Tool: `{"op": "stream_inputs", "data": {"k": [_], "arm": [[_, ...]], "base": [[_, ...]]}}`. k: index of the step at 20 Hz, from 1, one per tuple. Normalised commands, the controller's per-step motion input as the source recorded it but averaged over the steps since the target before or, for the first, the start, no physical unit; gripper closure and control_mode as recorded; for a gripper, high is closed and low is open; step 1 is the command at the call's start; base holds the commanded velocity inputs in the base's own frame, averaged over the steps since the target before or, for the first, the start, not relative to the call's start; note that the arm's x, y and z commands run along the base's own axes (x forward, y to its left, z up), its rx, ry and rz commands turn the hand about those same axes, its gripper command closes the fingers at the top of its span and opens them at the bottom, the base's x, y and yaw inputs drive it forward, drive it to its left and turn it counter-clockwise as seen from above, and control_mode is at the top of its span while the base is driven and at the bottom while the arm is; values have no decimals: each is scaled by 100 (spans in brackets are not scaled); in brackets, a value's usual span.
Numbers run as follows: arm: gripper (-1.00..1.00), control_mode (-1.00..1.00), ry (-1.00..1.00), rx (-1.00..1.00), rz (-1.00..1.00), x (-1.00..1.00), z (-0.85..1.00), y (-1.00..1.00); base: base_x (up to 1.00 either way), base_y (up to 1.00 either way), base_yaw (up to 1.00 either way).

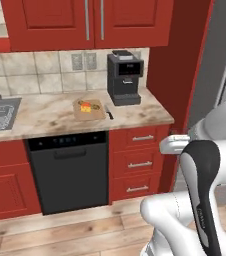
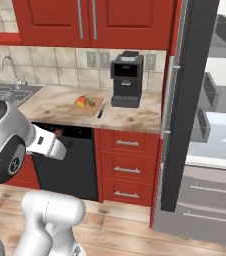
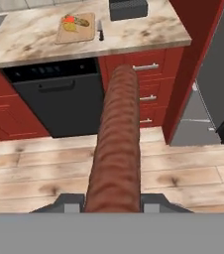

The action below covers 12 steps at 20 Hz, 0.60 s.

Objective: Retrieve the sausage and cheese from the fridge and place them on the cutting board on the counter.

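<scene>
Two items lie on the light tan wooden rectangular cutting board (image 1: 89,110): the small yellow-orange cheese wedge with a red edge (image 1: 86,108) and a greenish-brown elongated food piece (image 3: 83,22) just beside it. Far left in the left base view, a steel sink (image 1: 0,114) is set into the beige-brown marbled stone counter (image 1: 45,116); a curved tap (image 2: 7,65) stands behind it in the right base view. Below the counter, a black dishwasher (image 1: 69,170) sits between red cabinets. The board rests above the dishwasher's right part. A small dark-handled knife (image 1: 108,112) lies on the counter just right of the board, apart from it. Right again, a black coffee machine (image 1: 125,77) stands against the tiled wall, over three red drawers with bar handles (image 1: 142,163).

In the hand view, the long dark reddish-brown glossy sausage (image 3: 116,144) runs up the middle of the picture from between the fingertips of the gripper (image 3: 112,204), which is closed around its near end. It is held in the air over the wooden floor, well apart from the board. Far right, the tall grey-silver fridge (image 2: 205,150) stands with a dark-edged door (image 2: 185,100) swung open, grey shelves and door bins showing inside, two drawers below.
</scene>
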Motion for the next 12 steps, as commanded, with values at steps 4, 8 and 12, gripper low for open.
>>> {"op": "stream_inputs", "data": {"k": [4, 8, 12], "arm": [[100, 100, 0, 0, 0, 0, 0, 0], [100, 100, 0, 0, 0, 0, 0, 0], [100, 100, 0, 0, 0, 0, 0, 0]], "base": [[91, 47, 0], [91, 48, 0], [86, 55, 0]]}}
